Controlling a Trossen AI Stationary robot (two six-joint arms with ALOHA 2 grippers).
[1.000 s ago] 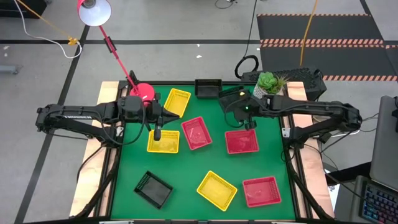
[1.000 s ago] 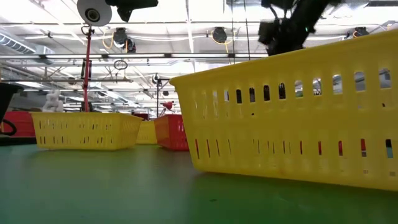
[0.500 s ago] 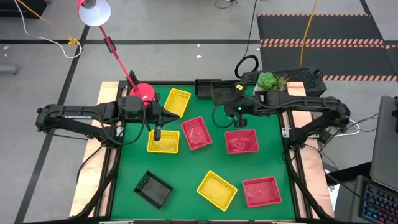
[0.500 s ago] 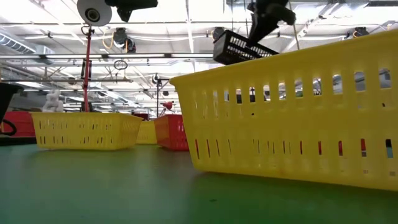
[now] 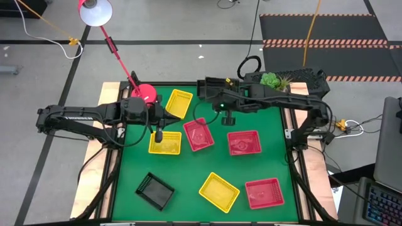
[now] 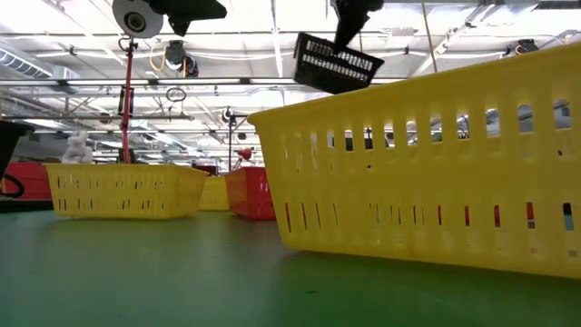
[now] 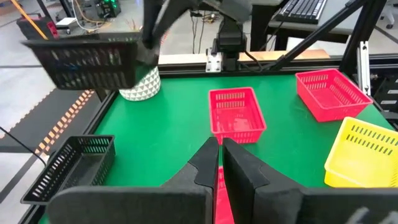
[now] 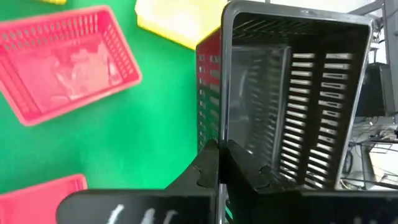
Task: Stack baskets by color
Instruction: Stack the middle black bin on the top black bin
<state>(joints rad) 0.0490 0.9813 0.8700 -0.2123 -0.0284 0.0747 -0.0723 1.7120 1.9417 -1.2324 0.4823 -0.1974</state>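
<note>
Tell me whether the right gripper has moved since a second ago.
Yes. Holding a black basket, the right gripper has swung left, away from the potted plant.

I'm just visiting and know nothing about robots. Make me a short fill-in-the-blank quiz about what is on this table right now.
1. The right gripper holds a ____ basket up in the air.
2. The left gripper hangs over a ____ basket.
3. On the green table, the number of red baskets lying there is ____.
4. The plant stands at the table's far ____ corner, seen from above.

Missing words: black; yellow; three; right
</note>
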